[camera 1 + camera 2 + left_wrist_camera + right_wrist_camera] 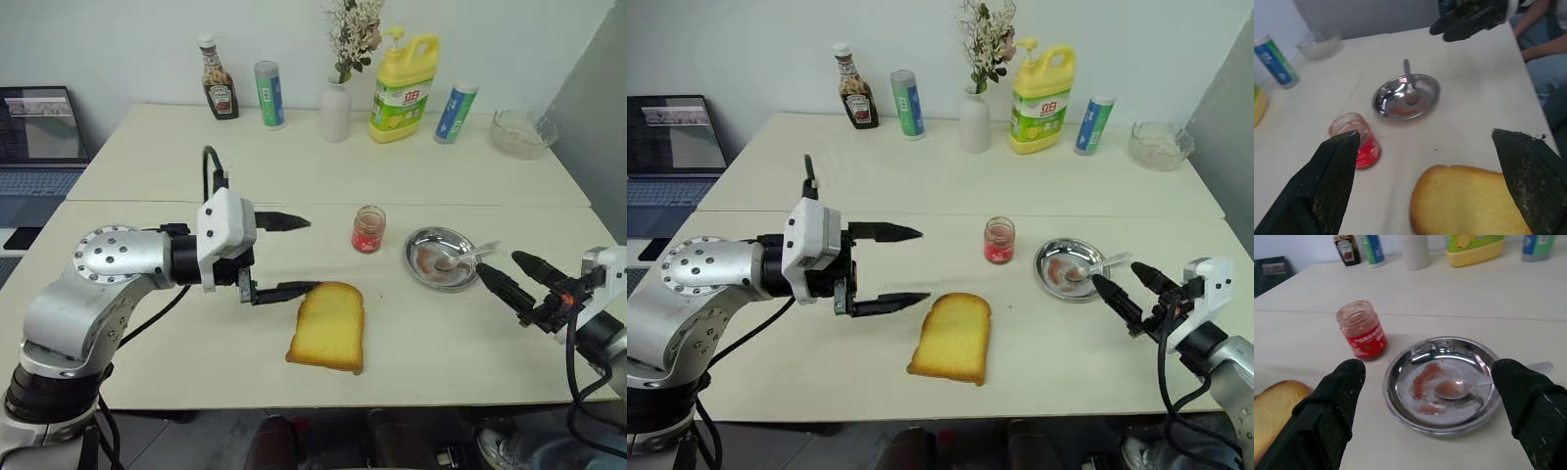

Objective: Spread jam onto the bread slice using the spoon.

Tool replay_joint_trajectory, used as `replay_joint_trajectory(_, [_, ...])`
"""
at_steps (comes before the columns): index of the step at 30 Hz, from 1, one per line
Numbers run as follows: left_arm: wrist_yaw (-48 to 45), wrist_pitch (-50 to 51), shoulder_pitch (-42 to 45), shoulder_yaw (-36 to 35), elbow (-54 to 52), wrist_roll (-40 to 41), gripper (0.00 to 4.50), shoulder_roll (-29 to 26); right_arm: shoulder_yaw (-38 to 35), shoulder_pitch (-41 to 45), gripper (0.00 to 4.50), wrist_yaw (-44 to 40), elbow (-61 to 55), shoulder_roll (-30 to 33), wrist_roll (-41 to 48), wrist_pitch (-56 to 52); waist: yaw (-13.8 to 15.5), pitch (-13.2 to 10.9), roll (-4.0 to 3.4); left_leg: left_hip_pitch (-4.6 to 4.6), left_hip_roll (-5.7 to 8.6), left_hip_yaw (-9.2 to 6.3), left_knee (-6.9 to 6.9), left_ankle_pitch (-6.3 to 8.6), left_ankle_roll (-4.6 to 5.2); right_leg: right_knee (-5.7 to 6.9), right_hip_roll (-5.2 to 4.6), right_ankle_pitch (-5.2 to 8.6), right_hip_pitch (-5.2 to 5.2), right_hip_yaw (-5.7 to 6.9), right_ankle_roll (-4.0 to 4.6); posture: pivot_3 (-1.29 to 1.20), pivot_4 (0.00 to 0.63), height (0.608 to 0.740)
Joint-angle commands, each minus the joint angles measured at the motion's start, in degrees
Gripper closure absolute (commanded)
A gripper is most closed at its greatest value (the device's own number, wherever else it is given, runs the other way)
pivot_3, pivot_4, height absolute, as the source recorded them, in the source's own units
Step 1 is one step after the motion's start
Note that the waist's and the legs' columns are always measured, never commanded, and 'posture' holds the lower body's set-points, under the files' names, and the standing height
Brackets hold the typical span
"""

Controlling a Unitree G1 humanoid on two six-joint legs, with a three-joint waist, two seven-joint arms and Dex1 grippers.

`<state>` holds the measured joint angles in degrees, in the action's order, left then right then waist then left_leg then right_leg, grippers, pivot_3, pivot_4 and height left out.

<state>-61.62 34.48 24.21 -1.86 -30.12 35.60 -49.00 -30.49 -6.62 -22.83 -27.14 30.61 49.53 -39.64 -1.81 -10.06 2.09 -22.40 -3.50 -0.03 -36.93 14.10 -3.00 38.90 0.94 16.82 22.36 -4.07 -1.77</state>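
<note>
Ketchup bottle, vase — yellow detergent jug

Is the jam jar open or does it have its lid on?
Open: the jam jar stands upright with a bare glass rim and no lid.

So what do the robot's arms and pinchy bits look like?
The arms are rounded silver metal with black joints and loose black cables. The left tool has a white boxy housing and two long, pointed black fingers. The right tool has the same black fingers, a white block behind them and small red wires.
</note>
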Motion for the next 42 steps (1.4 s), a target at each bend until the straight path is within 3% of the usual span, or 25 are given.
replay_joint_trajectory(1, [-1.25,-0.04,1.38,2.02,-1.7,1.44,0.03,0.51,-1.24,3.52,0.0,4.94,5.2,-3.23,-0.47,1.82,-0.04,-0.03,-0.05,0.0,0.0,0.01,-0.01,0.0,0.0,0.01,0.0,0.0,0.0,-0.01,0.0,0.0,0.15,0.74])
replay_joint_trajectory(7, [-2.71,-2.84,1.97,6.92,-1.2,-1.48,0.03,2.06,-0.13,9.74,0.0,6.86,16.58,-6.08,-3.63,4.03,-0.02,-0.1,-0.18,-0.04,0.02,0.04,0.01,0.0,0.0,0.0,0.0,0.0,0.06,-0.03,0.0,0.0,0.15,0.74])
replay_joint_trajectory(19, [-1.88,-3.84,2.42,9.63,-1.08,-3.53,0.03,4.85,0.32,25.45,0.0,-1.26,42.65,-3.17,-4.85,4.49,-0.05,-0.14,-0.31,-0.12,0.02,0.09,0.02,0.0,0.02,0.03,0.02,-0.01,0.15,-0.07,0.03,0.0,0.15,0.74])
replay_joint_trajectory(29, [-1.37,-3.63,1.69,9.25,-0.67,-3.9,0.03,4.8,0.0,30.73,0.0,-5.2,49.59,-3.24,-4.58,3.69,-0.06,-0.14,-0.33,-0.2,0.01,0.1,0.01,0.0,0.02,0.05,0.03,-0.12,0.25,-0.07,0.22,0.0,0.15,0.74])
replay_joint_trajectory(34, [-2.12,-4.37,1.65,8.87,0.75,-5.03,0.0,4.22,-0.93,31.6,1.21,-5.82,50.55,-3.42,-4.04,3.44,-0.07,-0.15,-0.33,-0.2,0.01,0.09,0.01,0.0,0.02,0.06,0.03,-0.12,0.26,-0.07,0.21,0.0,0.15,0.74])
replay_joint_trajectory(42, [-2.08,-5.66,0.94,8.89,2.96,-6.38,0.0,4.25,-2.55,31.94,4.12,-5.92,49.48,-3.99,-1.54,1.02,-0.06,-0.15,-0.34,-0.23,0.01,0.1,0.01,0.0,0.02,0.07,0.03,-0.13,0.3,-0.07,0.23,0.0,0.15,0.74])
